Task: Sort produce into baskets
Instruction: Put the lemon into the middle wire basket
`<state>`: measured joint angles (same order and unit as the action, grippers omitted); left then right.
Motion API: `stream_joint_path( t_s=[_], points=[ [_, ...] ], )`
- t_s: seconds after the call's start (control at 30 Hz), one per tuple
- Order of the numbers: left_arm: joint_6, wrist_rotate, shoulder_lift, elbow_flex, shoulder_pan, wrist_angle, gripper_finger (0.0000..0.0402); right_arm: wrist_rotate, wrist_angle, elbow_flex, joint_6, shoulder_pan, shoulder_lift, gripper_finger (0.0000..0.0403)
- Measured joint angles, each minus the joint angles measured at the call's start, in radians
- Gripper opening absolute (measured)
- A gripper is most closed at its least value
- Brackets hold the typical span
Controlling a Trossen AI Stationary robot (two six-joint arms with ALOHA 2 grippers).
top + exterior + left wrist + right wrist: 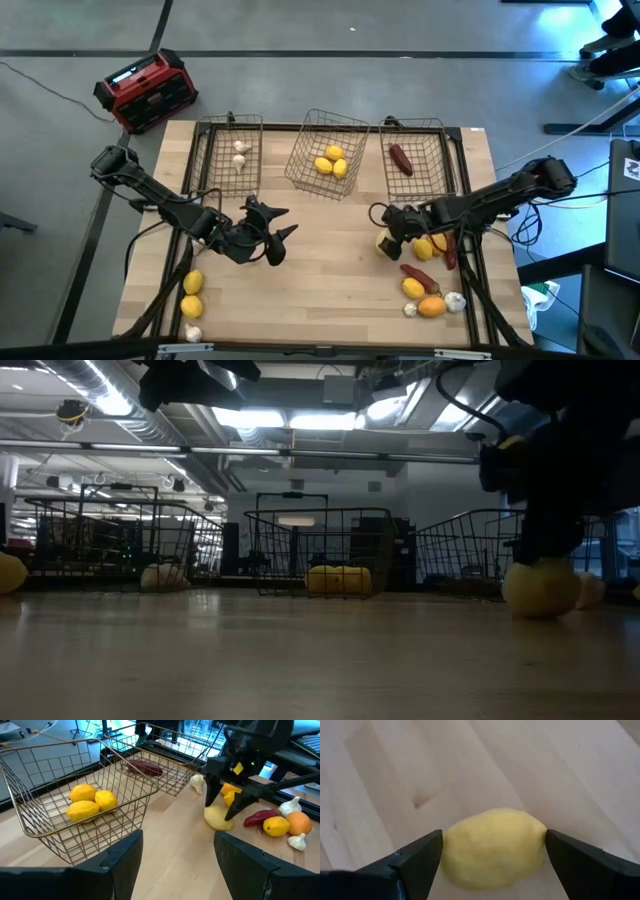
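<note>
My right gripper [390,238] points down at the right of the table, open, with one finger at each end of a yellow potato [492,847] that lies on the wood. My left gripper [272,236] hovers open at mid-left with nothing between its fingers. Three wire baskets stand along the far edge. The left basket [212,160] holds white bulbs, the tilted middle basket [303,150] holds lemons [332,162], and the right basket [436,158] holds a dark red piece [400,160]. My right gripper's fingertips [432,850] stand right at the two ends of the potato [535,832], coming from above and pointing steeply down. Whether they touch the peel, I cannot tell. The potato rests on the table.
More produce lies near the front right: lemons [413,288], an orange piece [432,305], white bulbs [455,300] and a dark red piece [418,275]. At the front left lie two lemons [192,295] and a bulb [192,333]. A red-and-black box [147,90] sits off the table's far left.
</note>
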<state>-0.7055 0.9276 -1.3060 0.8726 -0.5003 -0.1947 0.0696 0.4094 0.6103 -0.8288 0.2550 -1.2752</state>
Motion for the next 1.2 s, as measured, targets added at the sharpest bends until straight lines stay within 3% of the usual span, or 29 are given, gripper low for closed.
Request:
stream_joint_path(
  t_s=[0.23, 0.5, 0.67, 0.9, 1.2],
  points=[
    [0.0, -0.002, 0.0, 0.0, 0.0, 0.0, 0.0241, 0.042, 0.156, 0.145, 0.271, 0.0, 0.012, 0.0349],
    [-0.001, -0.002, 0.0, 0.0, 0.0, -0.003, 0.0241, -0.024, 0.231, 0.215, 0.655, 0.001, 0.008, 0.0349],
    [-0.005, -0.002, 0.0, 0.0, -0.002, -0.004, 0.0241, -0.009, 0.224, 0.214, 0.758, 0.001, -0.025, 0.0349],
    [-0.001, -0.002, 0.0, 0.0, -0.002, -0.006, 0.0241, -0.108, 0.273, 0.214, 0.883, 0.001, -0.038, 0.0349],
    [0.002, -0.001, 0.0, 0.0, -0.002, -0.007, 0.0241, -0.132, 0.293, 0.214, 0.983, 0.001, -0.038, 0.0349]
  ],
)
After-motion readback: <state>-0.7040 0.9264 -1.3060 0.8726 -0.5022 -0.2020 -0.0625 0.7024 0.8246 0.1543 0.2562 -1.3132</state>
